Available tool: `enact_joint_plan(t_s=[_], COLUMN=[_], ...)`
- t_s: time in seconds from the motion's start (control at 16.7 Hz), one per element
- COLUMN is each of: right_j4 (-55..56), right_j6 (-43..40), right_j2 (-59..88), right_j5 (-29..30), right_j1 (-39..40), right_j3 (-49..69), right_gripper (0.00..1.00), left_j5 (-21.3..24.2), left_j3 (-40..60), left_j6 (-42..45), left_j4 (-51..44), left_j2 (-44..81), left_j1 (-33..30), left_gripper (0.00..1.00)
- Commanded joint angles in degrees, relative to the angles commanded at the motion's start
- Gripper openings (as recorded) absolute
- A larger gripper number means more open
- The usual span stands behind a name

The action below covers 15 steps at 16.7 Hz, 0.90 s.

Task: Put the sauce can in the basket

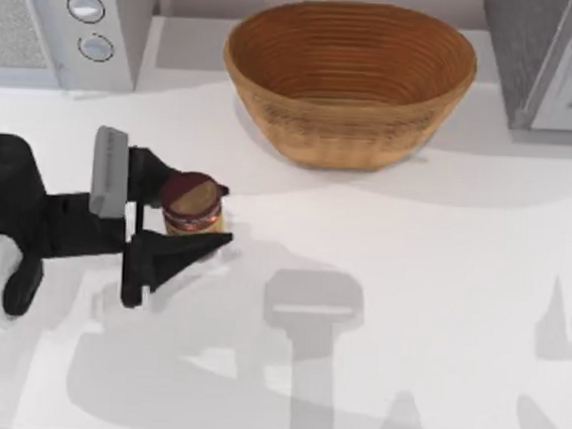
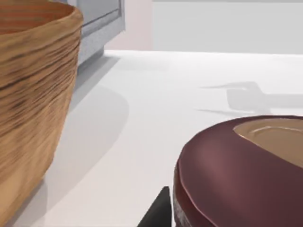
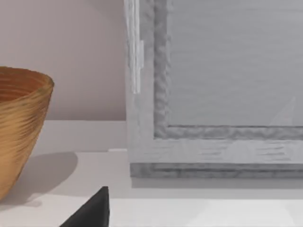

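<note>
Bare white table (image 1: 435,278) lies open between me and the big woven orange-brown wicker basket (image 1: 349,79); its tall wall blocks low passage.

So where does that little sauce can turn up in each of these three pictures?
Top view: sauce can at table's left, between the left gripper fingers.
Left wrist view: its maroon top looms close.
Right wrist view: not in it.
Shared landmark: the basket.
</note>
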Motion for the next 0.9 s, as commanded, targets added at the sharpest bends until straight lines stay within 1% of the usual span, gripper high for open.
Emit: enact_joint_plan(t_s=[0.24,0.42,0.72,0.84,0.9], right_j4=[0.0,0.0,0.0,0.0,0.0], right_j6=[0.0,0.0,0.0,0.0,0.0], right_j2=[0.0,0.0,0.0,0.0,0.0], right_j5=[0.0,0.0,0.0,0.0,0.0], right_j1=[0.0,0.0,0.0,0.0,0.0], right_j3=[0.0,0.0,0.0,0.0,0.0], right_gripper=[1.0,1.0,1.0,1.0,1.0], left_j5=[5.5,7.9,7.8,6.1,4.4], left_j3=[-10.5,-14.5,-14.4,-13.0,-11.5], left_j6=[2.5,3.5,3.6,3.4,3.1], left_j4=[-4.9,-6.8,-6.9,-8.0,-9.0], left_j2=[-13.2,-17.4,-17.4,-17.2,-16.9], left_j1=[5.7,8.0,7.8,6.9,6.1], left_gripper=[0.0,0.0,0.0,0.0,0.0])
